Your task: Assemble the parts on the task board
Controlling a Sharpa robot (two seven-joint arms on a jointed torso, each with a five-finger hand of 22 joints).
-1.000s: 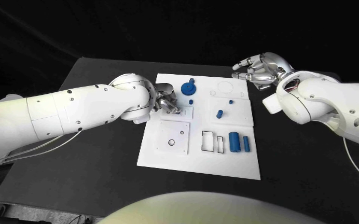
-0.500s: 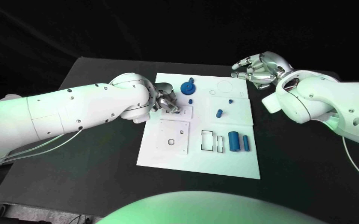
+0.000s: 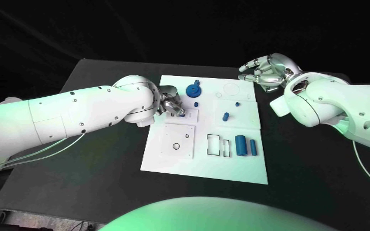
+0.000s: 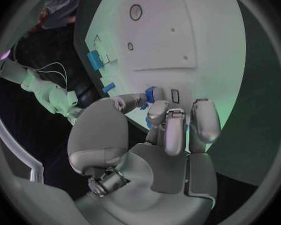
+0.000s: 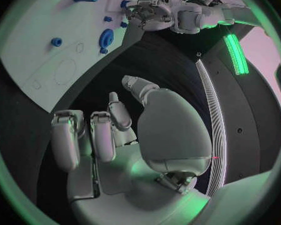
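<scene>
The white task board (image 3: 204, 159) lies in the middle of the black table. My left hand (image 3: 171, 104) hovers low over its left part and pinches a small blue part (image 4: 150, 94) between thumb and fingertips. A blue round knob (image 3: 194, 90) stands just beyond that hand, with a tiny blue piece (image 3: 197, 104) beside it. A blue peg (image 3: 226, 116) sits mid-board. Further toward me, a blue cylinder (image 3: 242, 145) and a blue bar (image 3: 253, 147) lie on the board's right side. My right hand (image 3: 266, 71) hangs off the board's far right corner, fingers loosely bent and holding nothing.
Two black-edged rectangular slots (image 3: 214, 144) are cut beside the cylinder. A raised white panel (image 3: 178, 140) with a small round hole takes up the board's left side. Bare black table (image 3: 100, 167) surrounds the board. The right wrist view shows the board (image 5: 40, 50) and my left hand (image 5: 147, 10).
</scene>
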